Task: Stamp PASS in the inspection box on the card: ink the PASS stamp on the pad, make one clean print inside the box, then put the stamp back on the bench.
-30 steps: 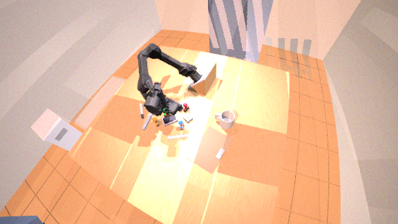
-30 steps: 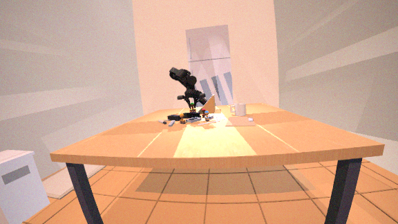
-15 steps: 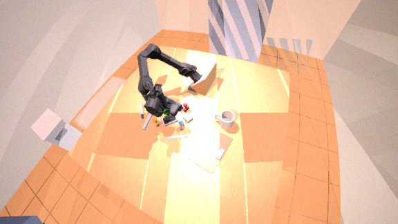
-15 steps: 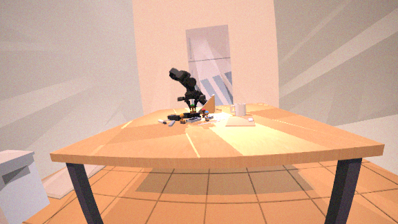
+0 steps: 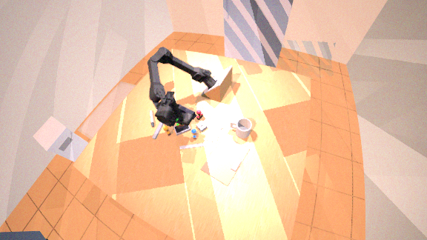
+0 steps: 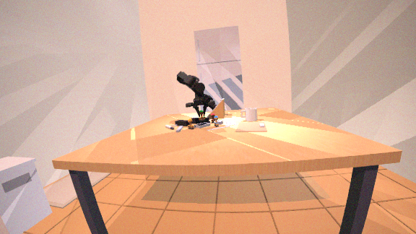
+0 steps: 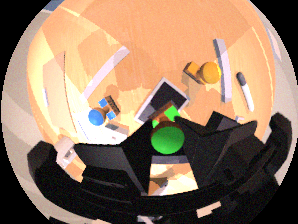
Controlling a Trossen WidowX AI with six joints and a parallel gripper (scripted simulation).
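My gripper (image 6: 201,115) (image 7: 163,120) is shut on the green-topped stamp (image 5: 177,121) (image 7: 167,140), held with its knob toward the wrist camera. It is close to the ink pad (image 5: 181,130) (image 6: 203,125) (image 7: 143,109), a dark pad in a pale tray. In the wrist view the stamp overlaps the pad's near end; a gap or contact underneath cannot be seen. The blue-topped stamp (image 5: 194,133) (image 6: 216,118) (image 7: 96,117) stands beside the pad. The white card and its box are washed out by glare, so no print can be made out. The stamp's lettering is unreadable.
A yellow-topped stamp (image 5: 167,130) (image 7: 210,73), a red-topped stamp (image 5: 199,112), a grey bar (image 5: 158,130) (image 7: 223,70) and a marker (image 5: 151,118) (image 7: 246,92) lie around. A mug (image 5: 243,128) (image 6: 250,114), a wedge-shaped stand (image 5: 222,88) and a flat board (image 5: 219,173) are farther off.
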